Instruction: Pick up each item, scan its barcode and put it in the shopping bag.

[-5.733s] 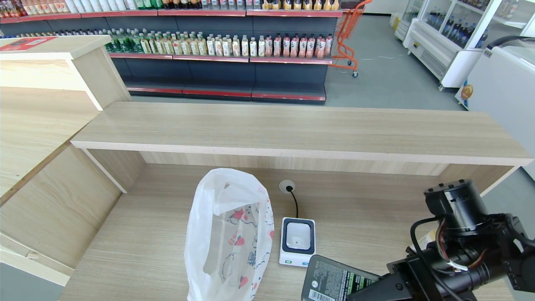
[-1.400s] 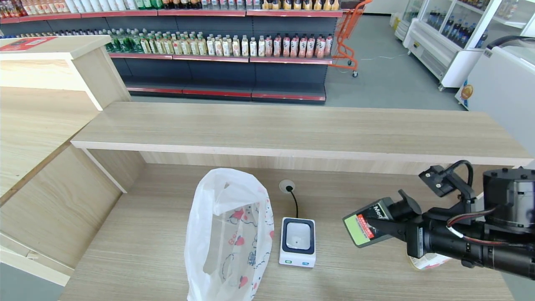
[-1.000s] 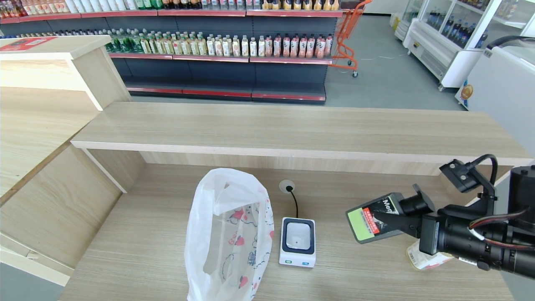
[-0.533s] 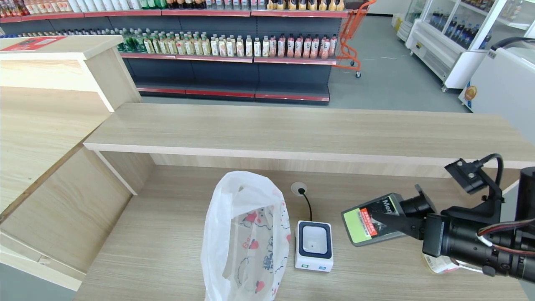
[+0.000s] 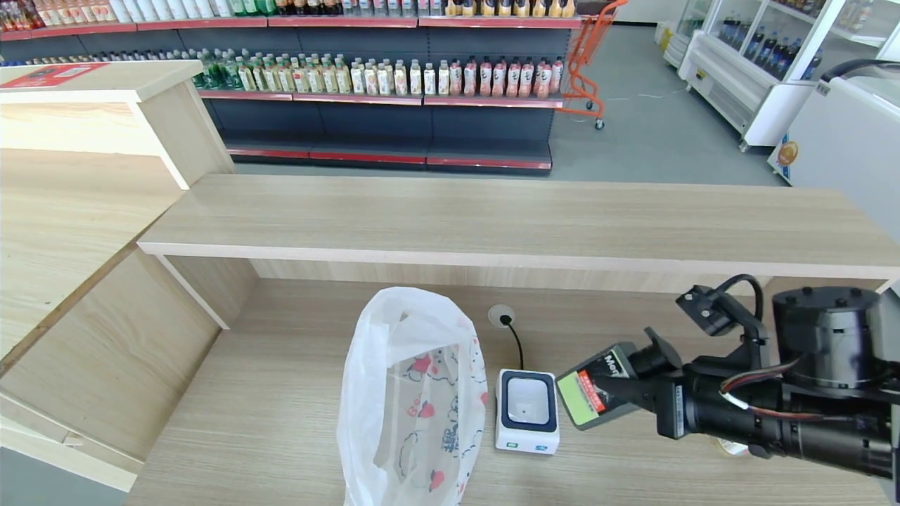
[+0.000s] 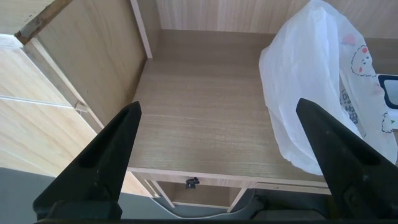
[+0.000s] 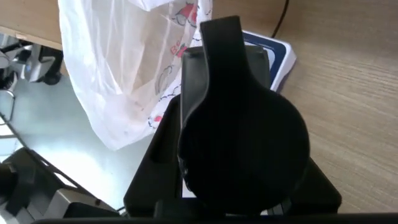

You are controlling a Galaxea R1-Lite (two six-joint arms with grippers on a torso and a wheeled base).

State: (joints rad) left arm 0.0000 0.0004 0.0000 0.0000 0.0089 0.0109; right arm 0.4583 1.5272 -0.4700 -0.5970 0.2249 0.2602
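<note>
My right gripper [image 5: 620, 383] is shut on a dark flat pack [image 5: 587, 398] with a green and red label on its end. It holds the pack well above the counter, up and to the right of the white barcode scanner [image 5: 527, 411]. The white shopping bag [image 5: 411, 404] with cartoon prints stands open to the left of the scanner. The bag [image 7: 124, 74] and the scanner [image 7: 277, 55] appear past the pack in the right wrist view. My left gripper [image 6: 217, 112] hangs open and empty off the counter's front edge, with the bag [image 6: 311, 93] off to one side.
A raised wooden ledge [image 5: 492, 225] runs behind the lower counter [image 5: 267, 422]. The scanner's black cable [image 5: 515, 344] leads to a grommet at the back. A pale labelled item [image 5: 731, 445] lies under my right arm. Side walls close the counter's left end.
The head camera has shifted slightly. My right gripper lifted the pack from the front edge, turned it, and in the last second carried it left and down, close to the scanner.
</note>
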